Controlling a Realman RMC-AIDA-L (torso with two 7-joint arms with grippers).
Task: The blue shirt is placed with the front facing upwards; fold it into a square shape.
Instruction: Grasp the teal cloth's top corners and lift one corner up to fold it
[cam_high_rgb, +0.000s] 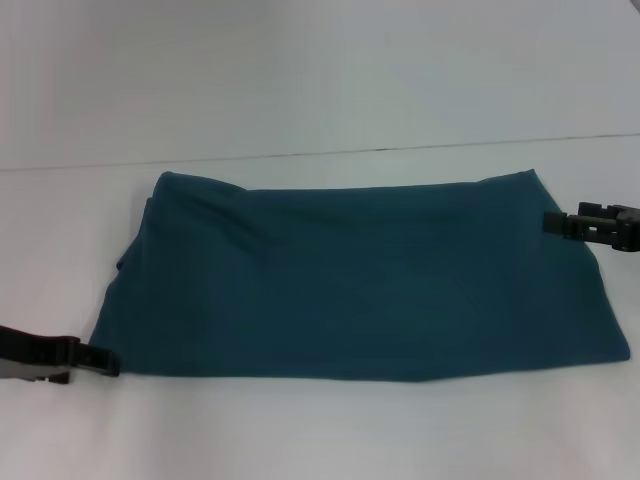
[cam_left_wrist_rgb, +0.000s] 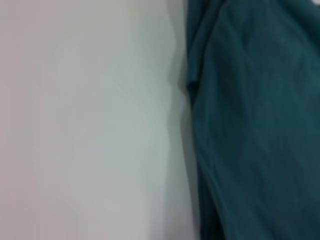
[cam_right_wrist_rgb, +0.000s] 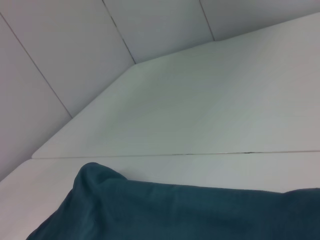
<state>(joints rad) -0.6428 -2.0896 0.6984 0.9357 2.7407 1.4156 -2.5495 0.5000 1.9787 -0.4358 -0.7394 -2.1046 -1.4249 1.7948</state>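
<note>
The shirt (cam_high_rgb: 360, 280) lies mid-bench (cam_high_rgb: 320, 90) as a wide plain band, no lettering showing, so it looks partly folded; left gripper (cam_high_rgb: 95, 358) sits at its near left corner, right gripper (cam_high_rgb: 565, 222) at the far right edge; can't tell whether either set of jaws is apart or pinching cloth. My worry: the left end is bunched in loose layers, so a shallow pinch could grab only the top one and skew the square; nothing else around, nothing in the way.

Shirt (cam_high_rgb: 360, 285) on table (cam_high_rgb: 300, 80), between claws
</note>
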